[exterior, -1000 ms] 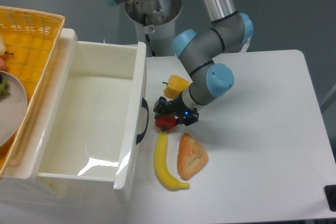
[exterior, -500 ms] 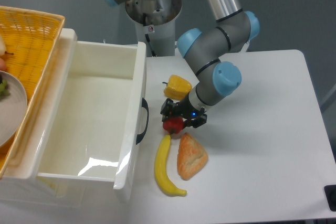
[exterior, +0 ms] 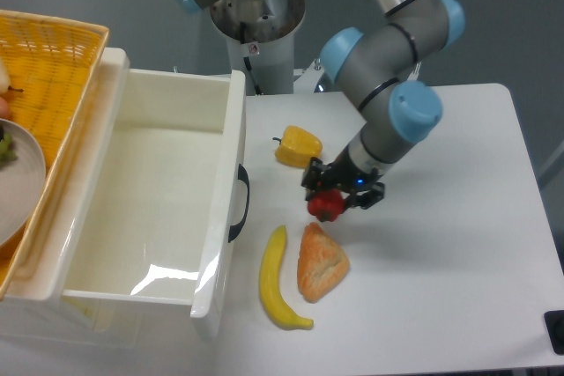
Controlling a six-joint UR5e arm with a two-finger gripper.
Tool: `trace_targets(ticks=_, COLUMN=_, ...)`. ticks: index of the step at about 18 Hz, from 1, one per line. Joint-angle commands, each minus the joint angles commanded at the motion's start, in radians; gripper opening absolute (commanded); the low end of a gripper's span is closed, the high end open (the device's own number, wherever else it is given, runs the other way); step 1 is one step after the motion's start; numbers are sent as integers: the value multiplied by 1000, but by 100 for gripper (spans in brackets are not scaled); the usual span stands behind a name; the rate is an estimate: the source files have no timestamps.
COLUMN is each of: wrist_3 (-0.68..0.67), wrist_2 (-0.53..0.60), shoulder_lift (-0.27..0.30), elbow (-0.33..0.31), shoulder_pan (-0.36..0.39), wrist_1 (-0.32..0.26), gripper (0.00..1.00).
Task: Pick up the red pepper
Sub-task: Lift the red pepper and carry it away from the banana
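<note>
Just right of the frame's centre the claw [exterior: 339, 193] is closed around the red pepper [exterior: 326, 206], which shows below the black fingers and seems to hang just clear of the white desk [exterior: 441, 253], directly above the upper tip of the pastry [exterior: 321, 261]; whether it is fully off the surface is hard to tell from this angle. The grip looks to sit on the pepper's upper part, and since the skin is glossy and rounded, the likeliest failure is that it slides out of the fingers if the arm swings or accelerates sharply; it would then drop onto the pastry or roll toward the banana [exterior: 276, 280]. The yellow pepper [exterior: 297, 146] lies up and to the left, apart from the claw. The large white bin [exterior: 167, 209] on the left of the frame appears to hold nothing. At the far left a yellow woven basket [exterior: 53, 68] carries a pale plate [exterior: 22, 187] with some items cut off by the edge, too little visible to name.
</note>
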Motion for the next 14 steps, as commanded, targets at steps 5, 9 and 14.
trace_targets(ticks=5, wrist_3=115, wrist_2=150, shoulder_lift=-20, elbow=60, shoulder_pan=20, wrist_1=6, gripper=15)
trace_targets(ticks=9, wrist_3=206, wrist_2=183, shoulder_lift=-70, elbow=110, shoulder_pan=37, wrist_1=21, gripper=15)
trace_targets(ticks=14, wrist_3=258, wrist_2=305, shoulder_lift=-130, elbow=126, shoulder_pan=26, wrist_1=112, gripper=15)
